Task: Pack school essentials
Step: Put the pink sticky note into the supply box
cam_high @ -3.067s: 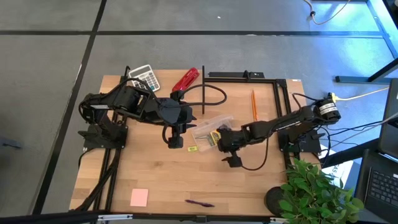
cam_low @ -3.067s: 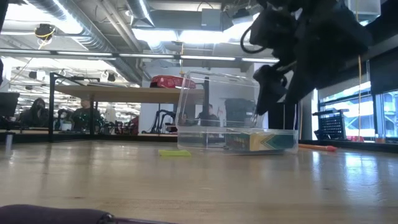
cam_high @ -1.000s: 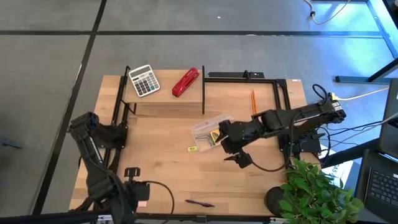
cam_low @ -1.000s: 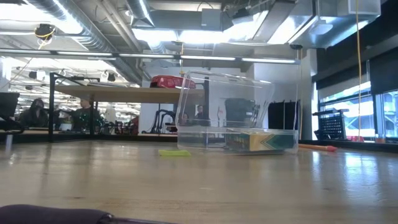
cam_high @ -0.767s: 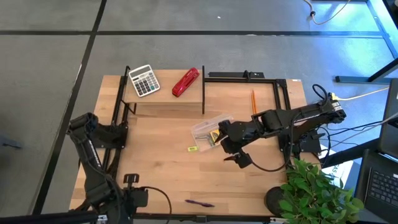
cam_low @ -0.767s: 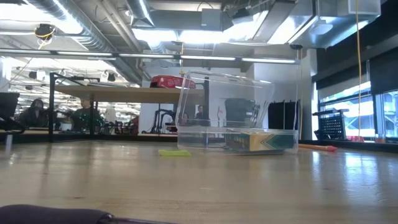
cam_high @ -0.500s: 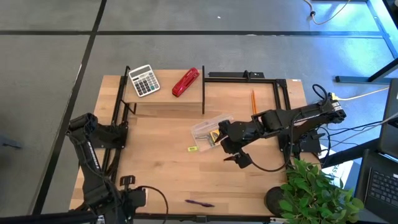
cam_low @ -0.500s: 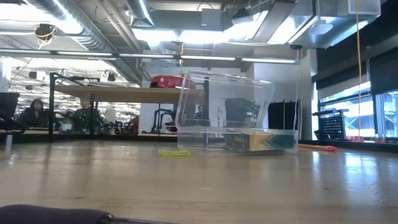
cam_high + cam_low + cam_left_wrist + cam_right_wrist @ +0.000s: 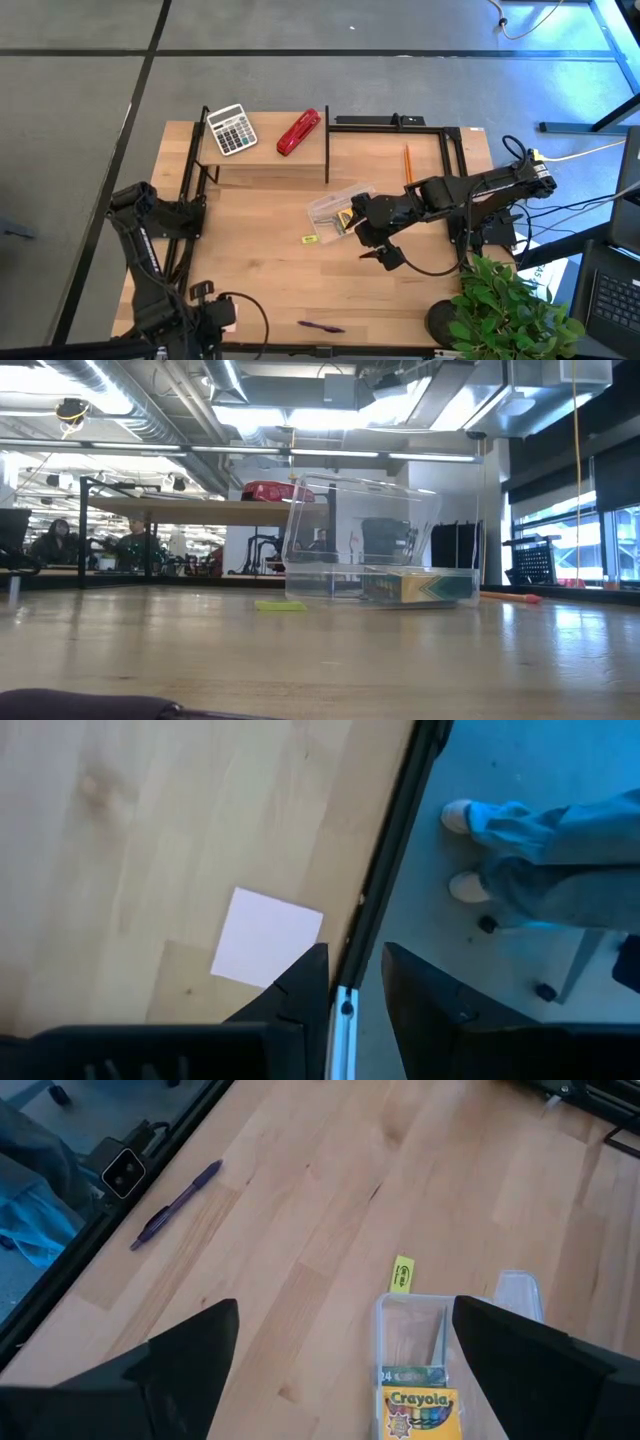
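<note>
My left gripper [image 9: 205,303] hovers open over the table's near-left corner. In its wrist view the fingers [image 9: 300,990] straddle the table's edge rail, with the pale pink sticky-note pad [image 9: 265,937] lying flat just beside them. My right gripper [image 9: 372,243] is wide open above mid-table, beside the clear box [image 9: 338,206] that holds the yellow-green crayon box [image 9: 420,1410]. The tiny yellow block [image 9: 403,1274] lies before the box. The purple pen [image 9: 320,326] lies near the near edge, and the orange pencil [image 9: 408,168] lies far right. The scissors do not show plainly.
The calculator [image 9: 232,129] and red stapler [image 9: 298,131] sit on a raised shelf at the far edge. A black frame [image 9: 395,122] borders the far right. A potted plant [image 9: 510,305] stands off the near-right corner. A person's legs [image 9: 540,870] stand beyond the near edge.
My left gripper has moved far toward the table's near edge, over the pink pad. The right arm has risen, and the objects have stayed put.
</note>
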Controlling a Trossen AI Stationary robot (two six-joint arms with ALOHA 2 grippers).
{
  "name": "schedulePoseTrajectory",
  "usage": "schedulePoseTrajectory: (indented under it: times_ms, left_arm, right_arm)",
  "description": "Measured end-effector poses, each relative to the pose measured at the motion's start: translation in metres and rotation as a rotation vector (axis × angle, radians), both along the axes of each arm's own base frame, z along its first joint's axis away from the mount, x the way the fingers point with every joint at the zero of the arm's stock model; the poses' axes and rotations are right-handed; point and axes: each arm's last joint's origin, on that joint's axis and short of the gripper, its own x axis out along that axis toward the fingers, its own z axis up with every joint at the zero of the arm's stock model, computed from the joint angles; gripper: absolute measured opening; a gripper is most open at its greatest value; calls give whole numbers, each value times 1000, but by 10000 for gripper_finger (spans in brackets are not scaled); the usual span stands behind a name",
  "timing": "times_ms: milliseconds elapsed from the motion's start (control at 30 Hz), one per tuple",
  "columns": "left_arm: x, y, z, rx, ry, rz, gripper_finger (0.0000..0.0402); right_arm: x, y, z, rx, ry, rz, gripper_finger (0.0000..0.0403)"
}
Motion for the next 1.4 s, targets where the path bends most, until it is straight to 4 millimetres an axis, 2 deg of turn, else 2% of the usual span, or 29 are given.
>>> schedulePoseTrajectory:
  times_ms: [367,500,767,1133,1300,1400]
  left_arm:
    - [-2,-2,0,-18,-7,40,90]
    - [-2,-3,-6,-20,-3,41,106]
    - [0,-6,-26,-30,-6,39,203]
    - [-3,-2,-41,22,20,35,388]
    - [-3,-1,-48,31,24,35,387]
    - [-4,1,-59,41,32,35,394]
  right_arm:
    - [0,0,0,0,0,0,369]
    - [0,0,0,0,0,0,369]
    - [0,0,0,0,0,0,369]
    - [0,0,0,0,0,0,369]
    - [0,0,0,0,0,-1,369]
    - [0,0,0,0,0,0,369]
